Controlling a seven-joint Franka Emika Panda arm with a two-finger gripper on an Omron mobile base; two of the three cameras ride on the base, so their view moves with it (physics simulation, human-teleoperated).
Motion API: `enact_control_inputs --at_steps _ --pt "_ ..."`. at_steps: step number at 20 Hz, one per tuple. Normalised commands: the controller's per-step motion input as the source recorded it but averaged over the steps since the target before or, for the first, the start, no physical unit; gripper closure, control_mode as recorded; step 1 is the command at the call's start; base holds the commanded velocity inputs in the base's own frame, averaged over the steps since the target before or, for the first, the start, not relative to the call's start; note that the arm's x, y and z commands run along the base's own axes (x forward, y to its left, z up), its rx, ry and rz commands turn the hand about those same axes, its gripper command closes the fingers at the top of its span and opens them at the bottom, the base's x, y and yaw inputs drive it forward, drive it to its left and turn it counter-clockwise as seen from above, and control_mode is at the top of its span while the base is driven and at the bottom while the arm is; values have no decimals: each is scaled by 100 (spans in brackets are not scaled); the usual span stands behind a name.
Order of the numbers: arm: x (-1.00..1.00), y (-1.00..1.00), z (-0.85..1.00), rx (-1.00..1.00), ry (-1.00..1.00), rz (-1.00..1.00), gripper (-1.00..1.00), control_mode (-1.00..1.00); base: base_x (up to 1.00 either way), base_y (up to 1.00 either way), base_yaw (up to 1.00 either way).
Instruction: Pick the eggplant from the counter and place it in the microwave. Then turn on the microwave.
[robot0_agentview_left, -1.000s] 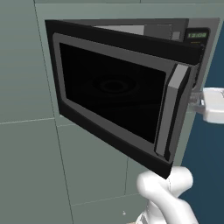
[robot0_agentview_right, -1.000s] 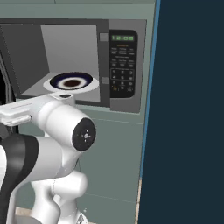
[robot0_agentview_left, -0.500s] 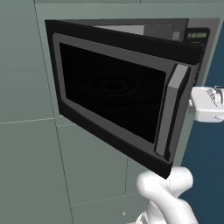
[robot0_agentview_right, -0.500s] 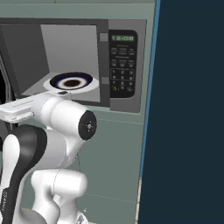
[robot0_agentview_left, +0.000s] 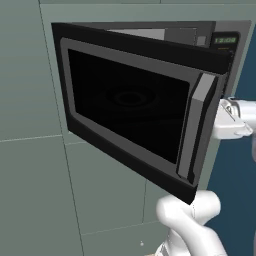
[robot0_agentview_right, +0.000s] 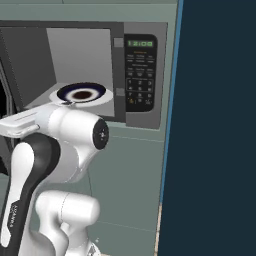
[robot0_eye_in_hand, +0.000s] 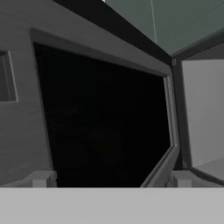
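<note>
Since a second ago our white forearm has swung left, so the gripper (robot0_eye_in_hand: 109, 179), jaws wide and empty, faces the black microwave's grey-framed door (robot0_eye_in_hand: 103, 118) (eggplant (robot0_agentview_right: 82, 94) inside, we judge).

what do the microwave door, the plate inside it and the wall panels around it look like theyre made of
Microwave door: dark glass-like window in a matte grey frame, probably plastic or painted metal; the window shows a faint reflection of rings.
Plate inside: looks like glazed ceramic, white with a dark blue rim; what the dark spot at its middle is cannot be told.
Wall panels: flat matte grey-green, likely painted board; no grain or gloss.
</note>
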Motion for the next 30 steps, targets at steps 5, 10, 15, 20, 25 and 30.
enact_control_inputs --at_steps 5,10,15,20,25,30 --pt "-1 26 -3 0 0 13 -100 -100 0 0 0" --pt "-17 34 -1 0 0 14 -100 -100 0 0 0" --pt "-33 36 0 0 0 11 -100 -100 0 0 0" --pt "-44 42 -2 -1 0 13 -100 -100 0 0 0" --pt "-27 44 -3 0 0 7 -100 -100 0 0 0" --pt "-7 41 0 0 -2 -1 -100 -100 0 0 0"
